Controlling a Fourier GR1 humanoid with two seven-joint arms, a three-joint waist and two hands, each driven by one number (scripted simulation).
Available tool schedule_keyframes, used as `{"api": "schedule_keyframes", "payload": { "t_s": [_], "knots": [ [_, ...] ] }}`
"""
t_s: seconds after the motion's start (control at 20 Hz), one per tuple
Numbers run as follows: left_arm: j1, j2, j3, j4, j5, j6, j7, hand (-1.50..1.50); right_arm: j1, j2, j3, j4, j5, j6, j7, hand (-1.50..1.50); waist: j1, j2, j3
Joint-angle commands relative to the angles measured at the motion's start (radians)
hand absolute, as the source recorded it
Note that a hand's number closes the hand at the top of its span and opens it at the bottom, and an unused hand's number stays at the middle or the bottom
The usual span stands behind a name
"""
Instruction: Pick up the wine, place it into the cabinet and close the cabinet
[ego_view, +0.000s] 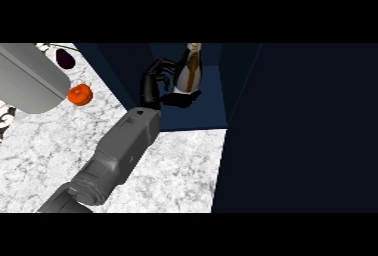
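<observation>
Wine (190, 70) inside cabinet (214, 95), clasped by hand (159, 82).

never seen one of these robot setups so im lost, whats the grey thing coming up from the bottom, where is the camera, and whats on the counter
The camera sits at the robot's head and looks steeply down at a marble counter. The grey shape is one of the robot's forearms, ending in a black hand. Only one arm shows, so I cannot tell which one it is. The hand's fingers curl round a wine bottle, which it holds inside the open dark blue cabinet. The big dark panel on the right looks like the cabinet's door. On the counter, at the left, lie an orange fruit, a dark purple eggplant and a large grey rounded object that I cannot name.
</observation>
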Motion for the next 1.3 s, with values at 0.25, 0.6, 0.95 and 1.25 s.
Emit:
{"api": "schedule_keyframes", "payload": {
  "t_s": [0.25, 0.6, 0.95, 1.25],
  "knots": [
    [-0.132, 0.037, 0.003, 0.085, -0.037, 0.050, 0.093, 1.50, -0.013, 0.000, -0.027, -0.011, -0.045, 0.007, 0.011, -1.50, -0.027, 0.021, -0.006],
    [-0.072, 0.054, 0.014, 0.121, -0.042, 0.063, 0.079, 1.50, -0.020, 0.003, -0.030, -0.034, -0.069, 0.012, 0.028, -1.50, -0.042, 0.026, -0.006],
    [-0.056, 0.015, 0.102, 0.081, 0.038, -0.062, 0.081, 1.50, -0.045, 0.018, 0.002, -0.035, -0.029, -0.007, 0.031, -1.50, -0.044, 0.027, -0.008],
    [0.002, 0.000, 0.127, 0.076, 0.070, -0.164, 0.054, 1.50, -0.042, 0.037, 0.031, 0.008, -0.019, 0.006, -0.009, -1.50, -0.054, 0.034, -0.009]
  ]
}}
